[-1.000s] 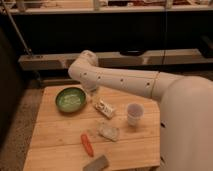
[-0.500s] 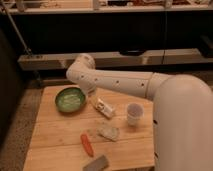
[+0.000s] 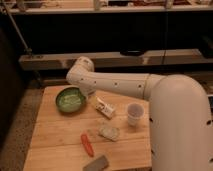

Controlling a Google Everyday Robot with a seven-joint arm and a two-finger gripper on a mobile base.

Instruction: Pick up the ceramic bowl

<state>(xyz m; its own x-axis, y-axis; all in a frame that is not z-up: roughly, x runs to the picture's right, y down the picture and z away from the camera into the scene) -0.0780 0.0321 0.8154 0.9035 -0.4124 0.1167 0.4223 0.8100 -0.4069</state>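
The gripper [image 3: 91,93] hung, seemingly, just beside the bowl [image 3: 70,99] on the wooden table [image 3: 55,135]; its grip could not be told. Dark shelves [image 3: 75,61] stood behind.

Arm [image 3: 115,82] dips slightly from a second ago; its bent end sits lower. Gripper [image 3: 90,93] ends nearer the ceramic bowl [image 3: 70,99], now just beside its right rim.
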